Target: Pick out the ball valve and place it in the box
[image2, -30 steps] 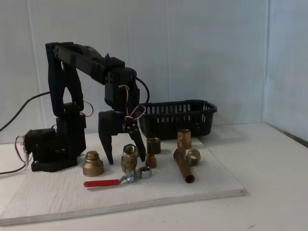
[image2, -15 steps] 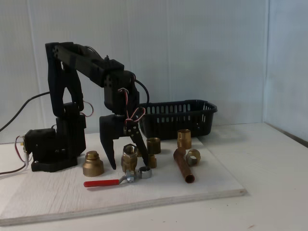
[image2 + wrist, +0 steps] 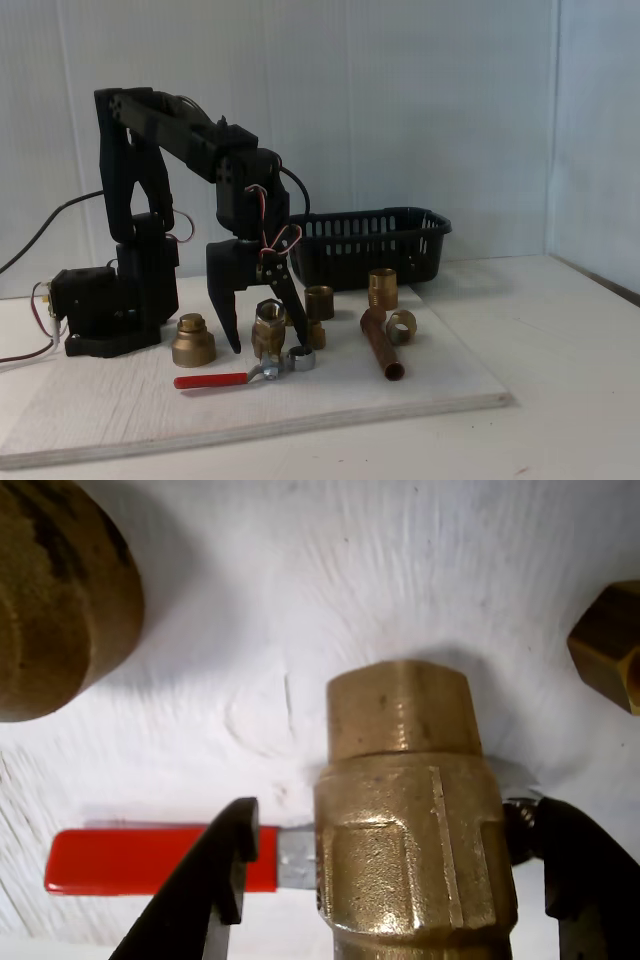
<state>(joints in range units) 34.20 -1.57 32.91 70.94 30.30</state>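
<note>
Brass fills the wrist view: the ball valve (image 3: 410, 820), a small brass body with a long flat red lever, stands on the white board (image 3: 300, 610) between the two black fingers of the end effector (image 3: 385, 880), which is partly open and grips nothing. To grasp well, it should probably drop a little lower and close squarely on the flat-sided body, not the lever. In the fixed view, the black arm folds over from its base, wrist pointing straight down, end effector (image 3: 268, 340) straddling the valve (image 3: 266, 328); the black oval slotted plastic basket (image 3: 370, 245) sits behind on the counter (image 3: 560, 400).
</note>
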